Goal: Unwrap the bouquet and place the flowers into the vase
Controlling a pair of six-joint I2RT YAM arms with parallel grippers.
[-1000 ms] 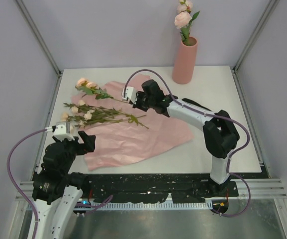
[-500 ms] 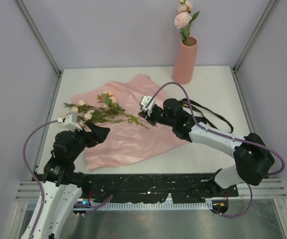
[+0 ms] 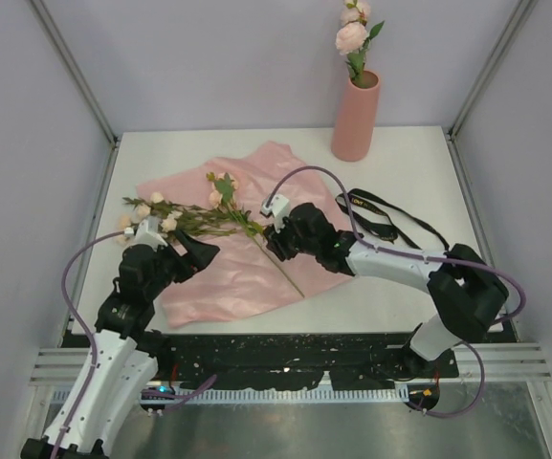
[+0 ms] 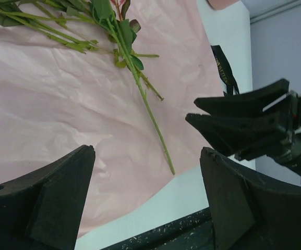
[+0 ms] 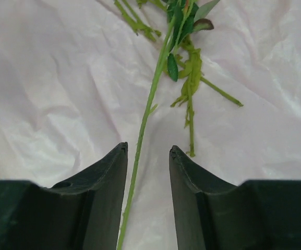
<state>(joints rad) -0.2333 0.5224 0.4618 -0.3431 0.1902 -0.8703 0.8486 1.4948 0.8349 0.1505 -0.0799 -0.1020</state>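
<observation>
Quick update, mostly from the top view. Right tool (image 3: 274, 244) pinched tight on a single stem (image 3: 293, 280) a second ago, up at centre-left of the frame. Since then dragged down toward the middle, and now parted: jaws a small gap apart, stem running loose between them in the right wrist view. Dropped or let go on purpose, hard to say which. Either way nothing gripped right now, so probably a fresh grab needed before any trip to the vase (image 3: 355, 117).

Left tool (image 3: 197, 253) spread wide and empty, hovering over the left part of the pink paper (image 3: 228, 282), shifted up and right a bit versus a second ago.

As for the flowers (image 3: 175, 222): main pile lying flat on the paper at centre-left, freed stem just beside it. Long axis of that stem on a diagonal, blooms toward upper left, bare cut end toward lower right, near the paper's lower edge. Will likely need tipping upright, cut end down, for the vase. Vase standing at upper right, well apart, already with a couple of roses in it. Black ribbon (image 3: 381, 215) lying loose on the surface (image 3: 429, 172), right of centre. Done with unwrapping by the look of it; most of the loading still ahead.
</observation>
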